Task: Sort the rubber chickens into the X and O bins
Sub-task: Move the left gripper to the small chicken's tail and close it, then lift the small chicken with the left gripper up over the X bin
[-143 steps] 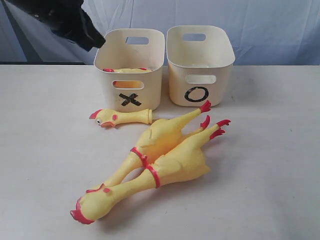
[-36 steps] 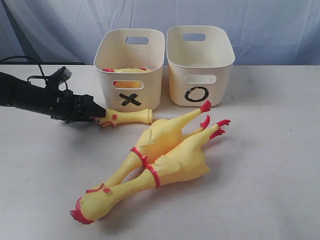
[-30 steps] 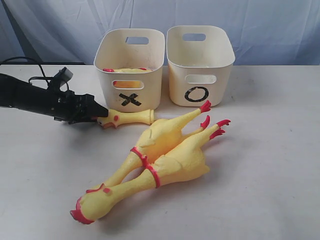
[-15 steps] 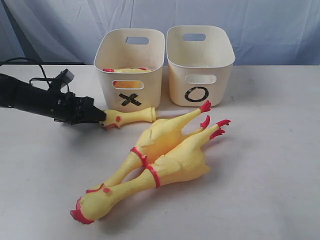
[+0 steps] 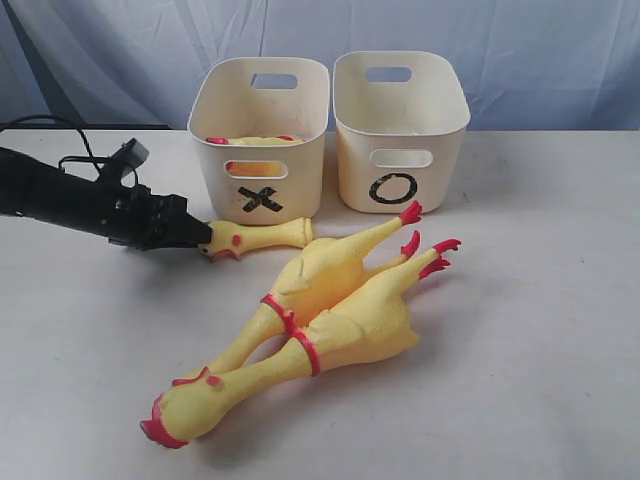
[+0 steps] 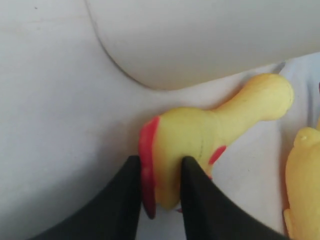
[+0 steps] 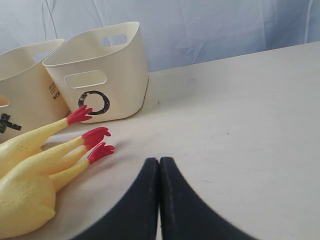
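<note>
Exterior view, nearest first: the near chicken [image 5: 335, 335] and the far chicken [image 5: 322, 272] lie on the table [image 5: 520, 300] side by side and touching. Their heads are at the near left, and their red feet point toward the O bin [image 5: 440, 170]. Just beyond them the loose head [image 5: 258, 236] lies on the table right in front of the X bin [image 5: 300, 175]. The left gripper [image 5: 203, 238] reaches in low from the left and pinches the head's comb end. In the left wrist view a black finger [image 6: 117, 200] sits on each side of it. The right gripper [image 7: 159, 162], seen only in the right wrist view, is pressed together on nothing, over bare table near the chickens' feet. Farther back, the X bin stands just left of the O bin. A yellow body [image 5: 250, 141] lies inside the X bin. Blue cloth [image 5: 540, 60] hangs behind.
</note>
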Available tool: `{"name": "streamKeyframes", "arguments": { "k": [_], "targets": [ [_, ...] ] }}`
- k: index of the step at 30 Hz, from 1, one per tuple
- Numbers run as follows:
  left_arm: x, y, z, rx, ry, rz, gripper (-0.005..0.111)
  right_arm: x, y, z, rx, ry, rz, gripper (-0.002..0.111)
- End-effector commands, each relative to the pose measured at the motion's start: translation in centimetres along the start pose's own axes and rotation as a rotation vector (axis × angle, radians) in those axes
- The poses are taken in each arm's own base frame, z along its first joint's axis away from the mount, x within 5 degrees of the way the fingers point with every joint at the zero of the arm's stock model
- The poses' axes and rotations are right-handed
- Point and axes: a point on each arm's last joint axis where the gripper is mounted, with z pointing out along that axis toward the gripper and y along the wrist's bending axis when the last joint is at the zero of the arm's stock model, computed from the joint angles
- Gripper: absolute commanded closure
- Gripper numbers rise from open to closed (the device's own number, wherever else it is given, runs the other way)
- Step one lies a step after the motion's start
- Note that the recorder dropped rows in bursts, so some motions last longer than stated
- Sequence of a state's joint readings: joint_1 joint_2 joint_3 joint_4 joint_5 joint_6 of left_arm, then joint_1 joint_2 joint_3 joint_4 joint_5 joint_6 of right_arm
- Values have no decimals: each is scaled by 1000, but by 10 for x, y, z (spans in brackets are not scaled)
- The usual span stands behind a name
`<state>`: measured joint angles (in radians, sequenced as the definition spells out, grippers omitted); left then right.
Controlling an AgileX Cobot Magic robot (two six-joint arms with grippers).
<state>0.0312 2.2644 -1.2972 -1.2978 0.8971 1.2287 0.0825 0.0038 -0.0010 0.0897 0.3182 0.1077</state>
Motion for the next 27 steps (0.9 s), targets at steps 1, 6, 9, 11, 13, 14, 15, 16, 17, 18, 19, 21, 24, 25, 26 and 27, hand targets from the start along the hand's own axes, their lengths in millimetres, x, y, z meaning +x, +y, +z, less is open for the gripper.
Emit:
{"name": "streamKeyframes", "arguments": {
  "k": [1, 6, 9, 11, 13, 14, 15, 16, 17, 18, 19, 21, 24, 25, 26, 27],
  "targets": [
    [14, -1, 4, 50, 108, 42, 107, -1, 0, 0, -3, -12, -4, 109],
    [15, -8, 1, 102, 143, 61, 107, -1, 0, 0, -3, -12, -4, 109],
    [12, -15, -6, 95, 146, 72, 107, -1, 0, 0, -3, -12, -4, 109],
    [7, -21, -13, 86, 132, 94, 107, -1, 0, 0, -3, -12, -4, 109],
    [1, -29, -20, 82, 112, 116, 107, -1, 0, 0, -3, -12, -4, 109],
    [-2, -34, -25, 75, 101, 131, 107, -1, 0, 0, -3, -12, -4, 109],
    [-4, -37, -28, 70, 96, 135, 107, -1, 0, 0, -3, -12, -4, 109],
    [-7, -41, -33, 58, 88, 138, 107, -1, 0, 0, -3, -12, -4, 109],
    [-8, -44, -36, 52, 84, 143, 107, -1, 0, 0, -3, -12, -4, 109],
    [-9, -47, -39, 46, 85, 148, 107, -1, 0, 0, -3, -12, -4, 109],
    [-11, -51, -43, 38, 83, 156, 107, -1, 0, 0, -3, -12, -4, 109],
    [-13, -57, -50, 17, 92, 175, 107, -1, 0, 0, -3, -12, -4, 109],
    [-15, -66, -61, -19, 101, 201, 107, -1, 0, 0, -3, -12, -4, 109],
    [-16, -69, -65, -31, 103, 208, 107, -1, 0, 0, -3, -12, -4, 109],
    [-16, -72, -68, -38, 102, 220, 107, -1, 0, 0, -3, -12, -4, 109],
    [-17, -75, -71, -44, 98, 231, 107, -1, 0, 0, -3, -12, -4, 109]
  ]
}}
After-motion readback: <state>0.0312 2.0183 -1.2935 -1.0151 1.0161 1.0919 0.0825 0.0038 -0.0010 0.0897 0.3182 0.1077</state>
